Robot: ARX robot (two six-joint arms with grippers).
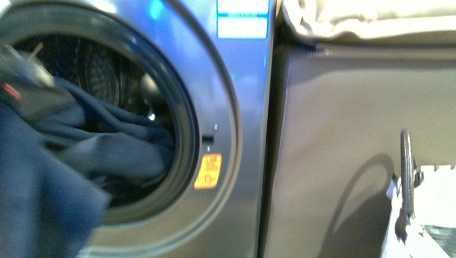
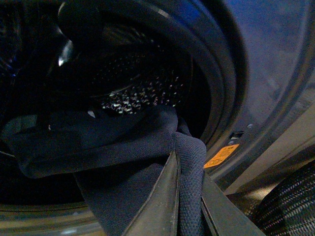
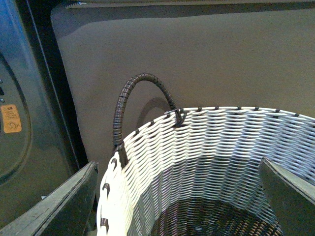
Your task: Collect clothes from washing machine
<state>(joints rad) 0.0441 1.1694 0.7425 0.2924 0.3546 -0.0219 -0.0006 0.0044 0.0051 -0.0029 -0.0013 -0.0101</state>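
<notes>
1. Navy-blue fabric is front and centre: the clothes (image 2: 123,147) are sitting pinched in the left gripper (image 2: 188,169). Its jaws are pressing almost together, with only the thickness of the cloth between them.
2. Ahead of that gripper, the garment is running up over the dark door seal and into the round mouth of the washing machine (image 2: 275,59). The perforated drum (image 2: 142,93) is glinting just behind the fold.
3. Off to one side of the clamped fingers (image 2: 162,206), the orange sticker (image 2: 221,156) is showing on the grey front panel.
4. In the front view the picture is blurring, but the clothes are clearly hanging half in and half out. One part is lying inside the drum, while the rest is spilling over the lower lip and draping down outside the door opening.
5. Over to the right gripper (image 3: 178,164): its jaws are standing wide apart and gripping nothing at all.
6. It is hovering directly over the open top of the woven white basket (image 3: 221,110), one finger to each side of the opening.
7. Just beyond that gripper, the dark wrapped handle (image 3: 129,91) is arching up from the rim. The brown sofa (image 3: 206,54) is filling the background behind it, and the washing machine is standing right beside the sofa.
8. In the front view, a pale cushion (image 1: 365,16) is resting on top of the sofa.
</notes>
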